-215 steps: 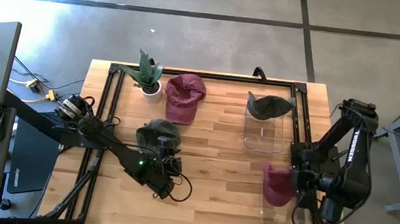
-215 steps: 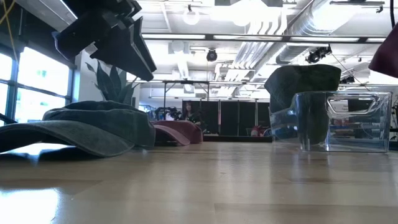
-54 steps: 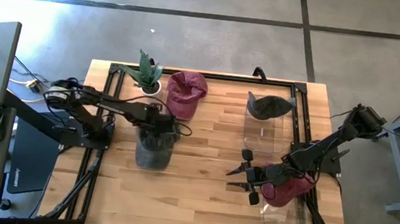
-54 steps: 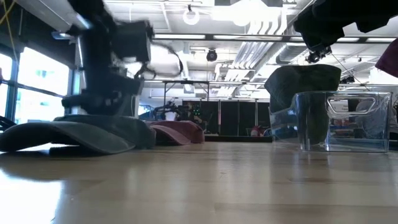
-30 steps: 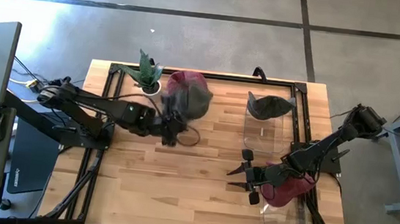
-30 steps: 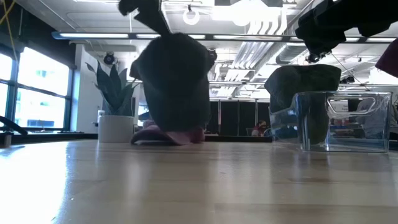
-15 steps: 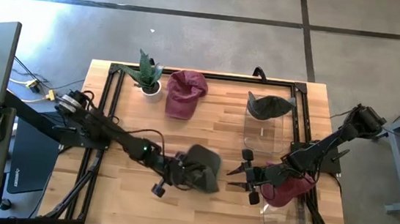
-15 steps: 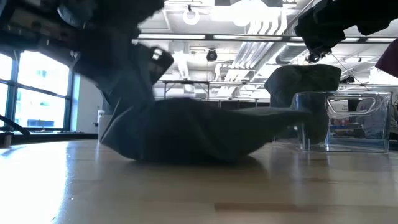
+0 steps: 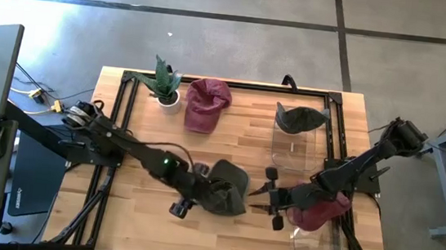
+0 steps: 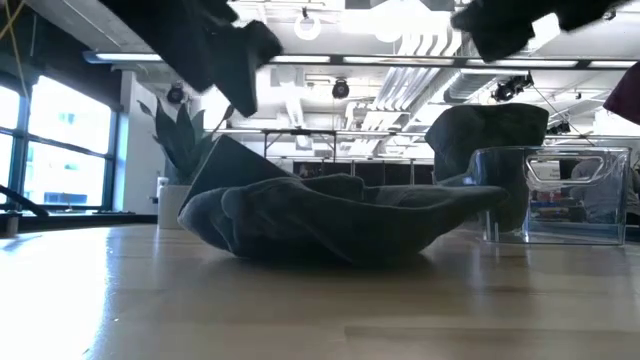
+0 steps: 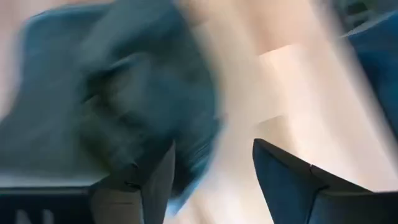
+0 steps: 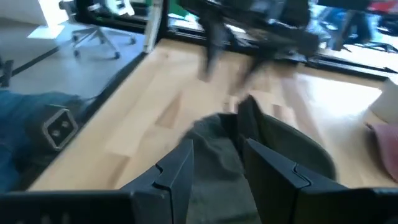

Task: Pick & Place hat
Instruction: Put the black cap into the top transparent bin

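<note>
Starting at the left edge of the wooden table (image 9: 238, 143), the left arm reaches in diagonally from the left side, and the left gripper (image 9: 191, 197) sits right at the near-left edge of the dark grey-green cap (image 9: 223, 188). Its fingers are spread apart in the left wrist view, with the cap's fabric just in front of them, so it isn't clamping anything. That cap lies on the table a bit nearer the front than the middle, crumpled and crown-down, with its long axis running roughly front-left to back-right; in the low view its brim tilts up at the back left, towards the plant. Further back there's a small potted plant (image 9: 164, 82) by the rear-left corner and a maroon cap (image 9: 205, 105) just beside it. Moving right, the right gripper (image 9: 272, 197) hovers just beside the dark cap's right edge, jaws parted and empty. A second maroon cap (image 9: 319, 208) sits under the right arm by the near clear container (image 9: 310, 247). Another dark cap (image 9: 299, 118) rests on the far clear bin (image 9: 290, 152).
</note>
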